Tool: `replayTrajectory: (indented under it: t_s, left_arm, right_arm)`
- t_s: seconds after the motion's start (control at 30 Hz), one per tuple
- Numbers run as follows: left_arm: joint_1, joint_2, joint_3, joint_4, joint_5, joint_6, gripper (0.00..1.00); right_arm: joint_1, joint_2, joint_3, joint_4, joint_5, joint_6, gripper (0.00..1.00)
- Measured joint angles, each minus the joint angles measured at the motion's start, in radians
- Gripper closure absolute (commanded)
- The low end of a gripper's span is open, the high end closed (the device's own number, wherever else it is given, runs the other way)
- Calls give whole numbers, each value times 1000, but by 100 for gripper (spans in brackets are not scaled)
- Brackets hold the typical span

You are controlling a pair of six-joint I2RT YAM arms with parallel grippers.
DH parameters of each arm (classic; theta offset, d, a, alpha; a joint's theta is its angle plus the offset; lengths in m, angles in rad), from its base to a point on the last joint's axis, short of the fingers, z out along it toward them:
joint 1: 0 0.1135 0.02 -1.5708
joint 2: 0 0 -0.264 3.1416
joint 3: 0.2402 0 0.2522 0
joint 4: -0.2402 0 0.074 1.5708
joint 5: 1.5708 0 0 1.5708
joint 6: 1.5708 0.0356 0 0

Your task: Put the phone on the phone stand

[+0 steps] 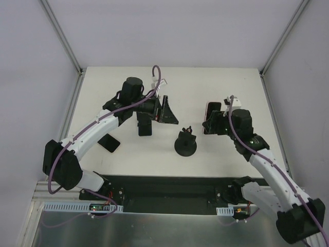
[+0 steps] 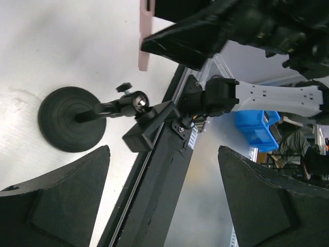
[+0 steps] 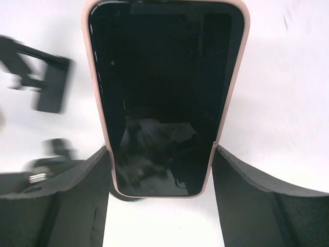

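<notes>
Your right gripper [image 3: 160,154] is clenched on the phone [image 3: 162,77], one finger pressing each long edge of its pink case near one end, screen towards the wrist camera. In the overhead view the phone sits right of centre. The stand [image 1: 185,143] is near it, to the lower left, and the two are apart. The phone is clear of the table. Your left gripper [image 2: 164,206] is spread wide and holds nothing, looking across at the stand's round base [image 2: 72,118] and small cradle [image 2: 149,126].

Watch three things. Most of the phone reaches out past the fingers, so a knock against the cradle could twist it in your grip. The stand rides on a thin stalk with nothing steadying it, so a sideways push may slide or tip it. The cradle is small and tilted, so if you come in off its angle and let go, the phone likely falls
</notes>
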Motion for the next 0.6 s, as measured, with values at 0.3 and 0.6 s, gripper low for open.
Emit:
replayTrajectory:
  t_s: [0.3,0.6]
  left_arm:
    - [-50,-50,-19,95,26,-13,10]
    - [-49,-166,-23,177,62,-12,23]
  right_arm:
    - [377,-257,81,21,188,-128,99]
    - [753,-70,315,-253,485,-436,100]
